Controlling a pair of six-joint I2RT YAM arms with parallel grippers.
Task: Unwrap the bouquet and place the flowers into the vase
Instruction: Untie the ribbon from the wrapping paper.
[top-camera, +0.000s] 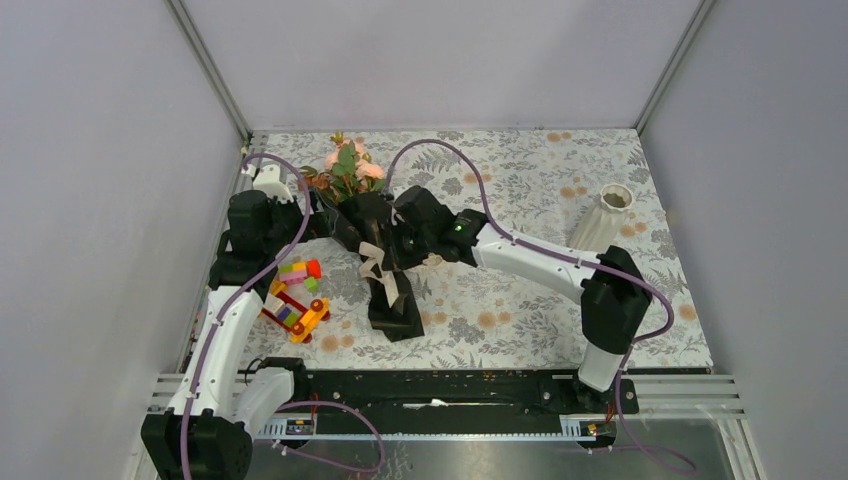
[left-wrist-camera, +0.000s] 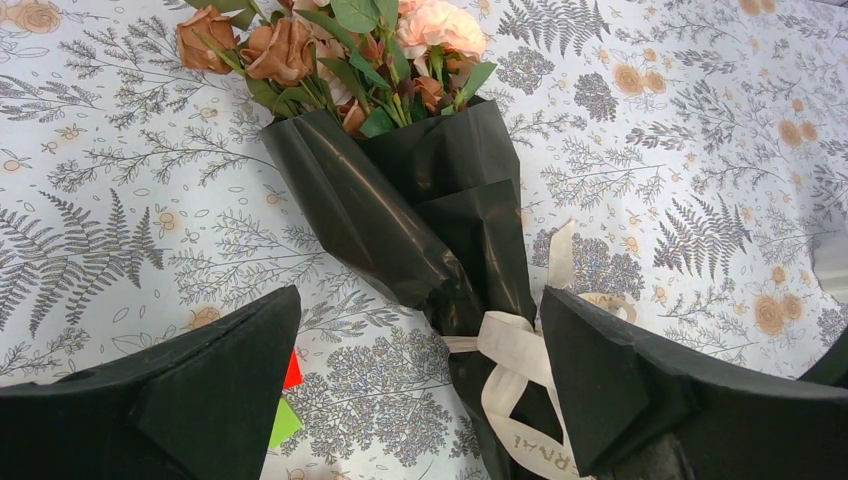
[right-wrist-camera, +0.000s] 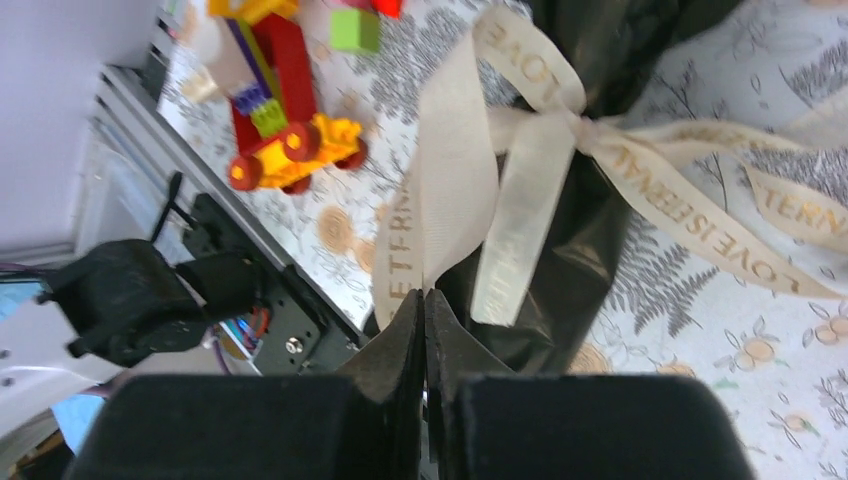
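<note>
The bouquet (top-camera: 365, 225) lies on the flowered tablecloth, a black paper cone (left-wrist-camera: 420, 210) tied with a cream ribbon (right-wrist-camera: 530, 130). Its peach and brownish flowers (left-wrist-camera: 340, 50) point to the far side. My right gripper (right-wrist-camera: 425, 300) is shut on one loose tail of the ribbon, just near of the bow. In the top view it (top-camera: 388, 262) sits over the cone's tied neck. My left gripper (left-wrist-camera: 420, 370) is open, wide and empty, hovering just left of the cone's upper part with the bow beside its right finger (left-wrist-camera: 620, 380). The white ribbed vase (top-camera: 608, 215) stands upright at the far right.
A colourful toy-block car (top-camera: 295, 305) with loose blocks sits left of the cone's tip, also in the right wrist view (right-wrist-camera: 280, 110). The black rail (top-camera: 450, 385) runs along the near table edge. Grey walls close in the left, back and right sides.
</note>
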